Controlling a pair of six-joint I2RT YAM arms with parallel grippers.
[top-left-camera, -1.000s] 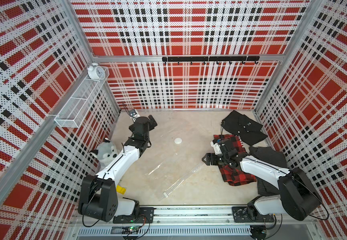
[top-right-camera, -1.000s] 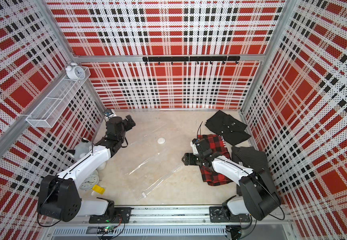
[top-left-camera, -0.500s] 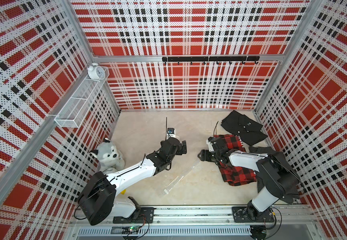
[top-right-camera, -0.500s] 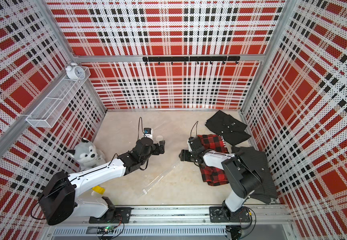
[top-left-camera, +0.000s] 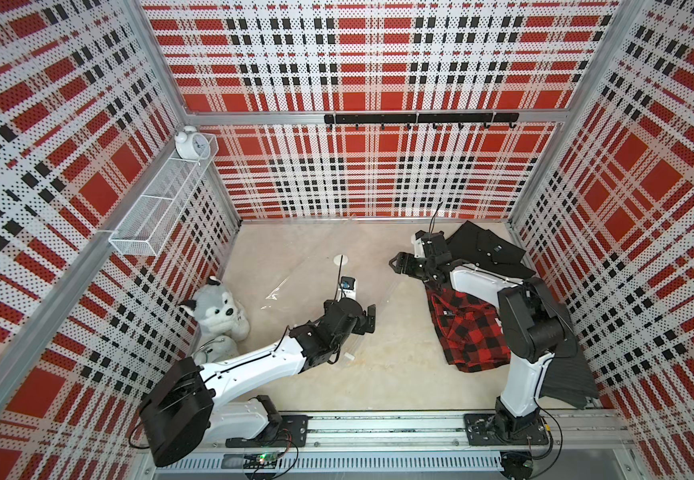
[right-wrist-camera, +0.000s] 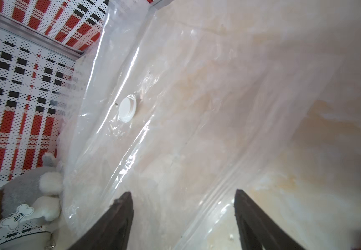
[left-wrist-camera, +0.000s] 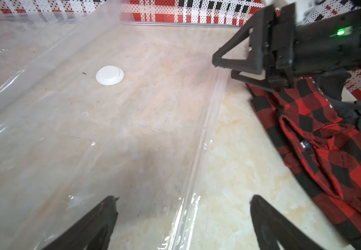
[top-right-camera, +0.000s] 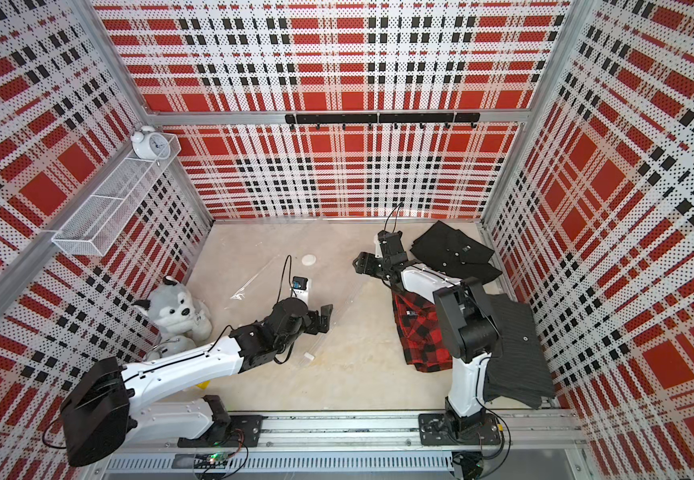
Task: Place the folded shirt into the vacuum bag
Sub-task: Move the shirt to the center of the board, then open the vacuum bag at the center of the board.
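Observation:
The clear vacuum bag (top-left-camera: pixel 316 291) (top-right-camera: pixel 278 286) lies flat mid-table, its round white valve (top-left-camera: pixel 341 259) (left-wrist-camera: pixel 109 75) (right-wrist-camera: pixel 127 108) toward the back. A small white zip slider (top-left-camera: pixel 348 356) sits at its near edge. The folded shirt (top-left-camera: pixel 470 328) (top-right-camera: pixel 420 332) (left-wrist-camera: pixel 326 151), red-and-black plaid, lies on the table just right of the bag. My left gripper (top-left-camera: pixel 372 318) (left-wrist-camera: pixel 183 198) hovers open over the bag's right edge, nothing between its fingers. My right gripper (top-left-camera: pixel 395 264) (right-wrist-camera: pixel 183 192) (left-wrist-camera: pixel 223 67) is open and empty beyond the shirt's far end, at the same bag edge.
Black garments (top-left-camera: pixel 486 253) lie at the back right, and a dark striped one (top-left-camera: pixel 565 374) by the right arm's base. A husky plush (top-left-camera: pixel 216 309) sits against the left wall. Above it hangs a wire shelf (top-left-camera: pixel 162 208) with an alarm clock (top-left-camera: pixel 189 143). A hook rail (top-left-camera: pixel 420 118) crosses the back wall.
My left arm swung from the back left corner to the middle, over the bag's right edge. My right gripper moved off the shirt toward the back.

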